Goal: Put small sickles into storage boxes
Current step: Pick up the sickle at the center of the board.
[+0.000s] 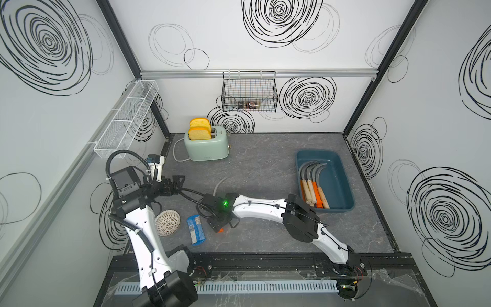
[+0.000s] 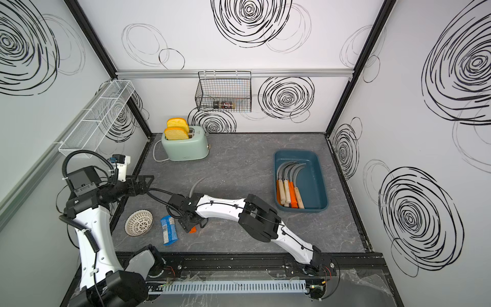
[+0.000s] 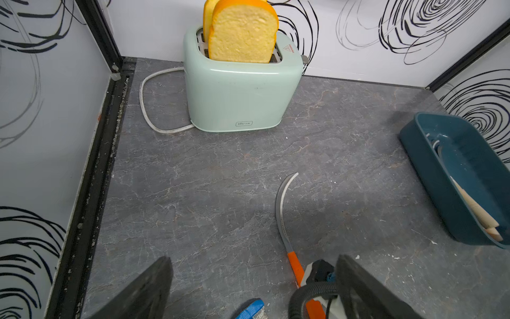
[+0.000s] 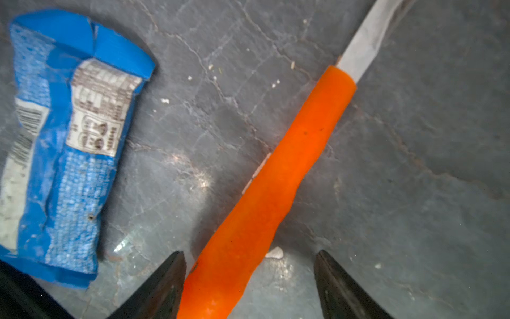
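Note:
One small sickle lies on the grey table with its curved blade point(image 1: 218, 186) point(image 2: 195, 186) point(image 3: 280, 210) pointing toward the back. My right gripper point(image 1: 220, 226) point(image 2: 190, 226) point(image 4: 249, 252) is open low over its orange handle point(image 4: 289, 171). The handle runs between the two fingers, against one of them and with a gap to the other. The teal-blue storage box point(image 1: 337, 186) point(image 2: 313, 183) point(image 3: 430, 154) stands at the right. It holds several sickles point(image 1: 310, 183) point(image 2: 288, 180) side by side, with orange and wooden handles. My left gripper point(image 1: 179, 182) point(image 2: 147, 180) point(image 3: 254, 258) hovers open and empty at the left.
A blue snack packet point(image 1: 196, 230) point(image 4: 69, 143) lies just left of the right gripper, and a white perforated bowl point(image 1: 167, 222) beside it. A mint toaster point(image 1: 207, 146) with bread stands at the back left. A black wire basket point(image 1: 249, 93) and a white mesh rack point(image 1: 127, 117) hang on the walls.

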`<state>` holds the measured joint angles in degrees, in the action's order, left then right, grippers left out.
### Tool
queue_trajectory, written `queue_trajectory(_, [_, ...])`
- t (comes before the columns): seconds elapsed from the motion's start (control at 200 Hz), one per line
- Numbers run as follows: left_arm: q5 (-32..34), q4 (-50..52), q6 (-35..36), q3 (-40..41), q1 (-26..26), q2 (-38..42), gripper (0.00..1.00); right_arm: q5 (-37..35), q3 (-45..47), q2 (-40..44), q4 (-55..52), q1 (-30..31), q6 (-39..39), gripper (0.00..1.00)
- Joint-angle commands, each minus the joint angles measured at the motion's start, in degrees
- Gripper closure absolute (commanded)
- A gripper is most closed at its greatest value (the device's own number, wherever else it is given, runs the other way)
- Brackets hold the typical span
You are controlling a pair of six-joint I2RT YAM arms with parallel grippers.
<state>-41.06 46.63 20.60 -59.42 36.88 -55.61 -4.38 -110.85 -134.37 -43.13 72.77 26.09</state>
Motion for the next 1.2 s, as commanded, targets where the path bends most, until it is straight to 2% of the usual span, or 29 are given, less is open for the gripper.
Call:
queue_trajectory(0.0, [-2.1, 0.6, 1.6, -1.7, 0.4, -0.4, 0.04, -2.1, -1.5, -0.5, -3.2, 0.4, -0.6, 0.26])
queue_trajectory(0.185, [-2.2, 0.7, 1.7, -2.2, 0.4, -0.5, 0.04, -2.9, 0.8, 0.8, -2.7, 0.2, -0.2, 0.28])
queue_trajectory(0.275, [-2.4, 0.9, 1.8, -2.5, 0.4, -0.5, 0.04, -2.7, 2.3, 1.5, -2.2, -0.1, -0.1, 0.32])
queue_trajectory(0.575, [-2.9, 3.2, 3.3, -4.2, 0.2, -4.0, 0.04, -2.3, 7.7, 5.1, 0.2, -1.5, 0.4, 0.39])
queue_trajectory(0.675, [-2.5, 3.2, 3.4, -4.4, 0.0, -5.1, 0.04, -2.0, 8.1, 5.8, 0.6, -1.6, 0.0, 0.44])
queue_trajectory(0.986, [-2.2, 2.6, 3.0, -4.8, -0.4, -5.5, 0.04, -1.2, 7.6, 5.7, 0.8, -1.8, -0.6, 0.44])
queue_trajectory(1.196, [-0.2, 3.1, 1.2, -6.6, -0.7, -6.6, 0.04, -0.7, 7.6, 5.5, 0.4, -1.8, -0.8, 0.49])
